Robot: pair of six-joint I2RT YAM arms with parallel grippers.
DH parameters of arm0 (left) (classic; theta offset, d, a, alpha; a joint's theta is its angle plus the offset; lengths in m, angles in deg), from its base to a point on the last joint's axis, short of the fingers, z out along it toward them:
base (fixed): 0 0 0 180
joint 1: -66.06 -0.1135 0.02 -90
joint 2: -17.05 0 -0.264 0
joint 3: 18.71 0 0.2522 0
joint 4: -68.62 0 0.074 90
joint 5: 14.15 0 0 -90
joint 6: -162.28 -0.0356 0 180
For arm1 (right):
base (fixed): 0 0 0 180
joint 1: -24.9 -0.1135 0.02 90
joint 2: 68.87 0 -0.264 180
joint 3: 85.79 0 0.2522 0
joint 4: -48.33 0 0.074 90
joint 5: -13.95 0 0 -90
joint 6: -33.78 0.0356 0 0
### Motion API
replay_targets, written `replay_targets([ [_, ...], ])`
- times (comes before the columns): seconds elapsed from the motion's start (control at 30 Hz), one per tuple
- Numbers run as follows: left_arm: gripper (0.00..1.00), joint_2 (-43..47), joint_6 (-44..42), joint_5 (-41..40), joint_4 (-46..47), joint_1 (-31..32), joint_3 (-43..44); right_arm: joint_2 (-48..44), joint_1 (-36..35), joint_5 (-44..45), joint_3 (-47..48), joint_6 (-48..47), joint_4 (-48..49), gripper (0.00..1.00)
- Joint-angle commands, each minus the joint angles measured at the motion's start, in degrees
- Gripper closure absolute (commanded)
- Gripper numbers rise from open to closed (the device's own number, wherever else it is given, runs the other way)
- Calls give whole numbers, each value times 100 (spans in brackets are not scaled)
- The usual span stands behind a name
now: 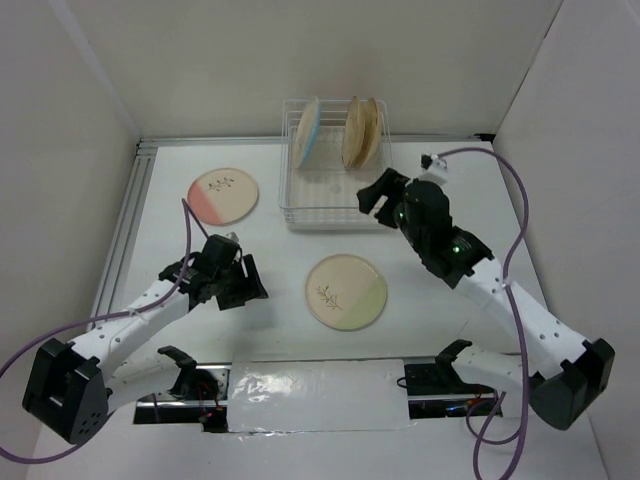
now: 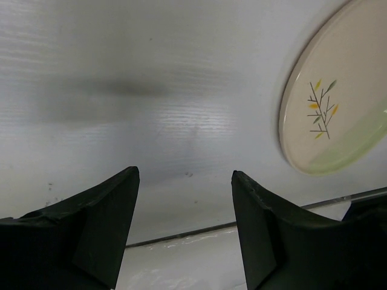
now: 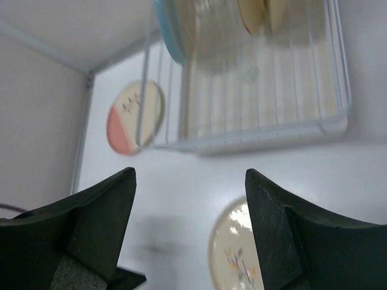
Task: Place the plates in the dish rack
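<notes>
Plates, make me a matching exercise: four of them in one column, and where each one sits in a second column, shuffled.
1. pink plate
2. green plate
3. blue plate
4. tan-speckled pair

A. on edge in the dish rack, left side
B. flat on the table, left of the rack
C. on edge in the rack, right side
D. flat on the table, in front of the rack

Pairs: 1-B; 2-D; 3-A; 4-C

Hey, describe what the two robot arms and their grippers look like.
The left arm and right arm have white links, black joints and black bases, each trailing a thin purple cable. The left gripper and right gripper are black, with two broad wedge-shaped fingers.
</notes>
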Motion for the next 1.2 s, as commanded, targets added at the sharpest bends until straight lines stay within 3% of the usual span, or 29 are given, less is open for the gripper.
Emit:
replay_targets([
  [0.0, 26, -39, 839, -337, 398, 417, 54, -838, 27, -407, -662, 758, -550, 21],
  [0.43, 33, -1331, 2080, -926, 899, 1578, 492, -2466, 194, -1321, -2377, 1348, -1439, 23],
  [0.8, 33, -2597, 2494, -1191, 951, 2168, 1354, -2811, 423, -2077, -3055, 1569, -1492, 25],
  [1.17, 40, -3336, 2775, -1190, 1013, 2502, 1460, -3127, 774, -2728, -3477, 1753, -1387, 26],
])
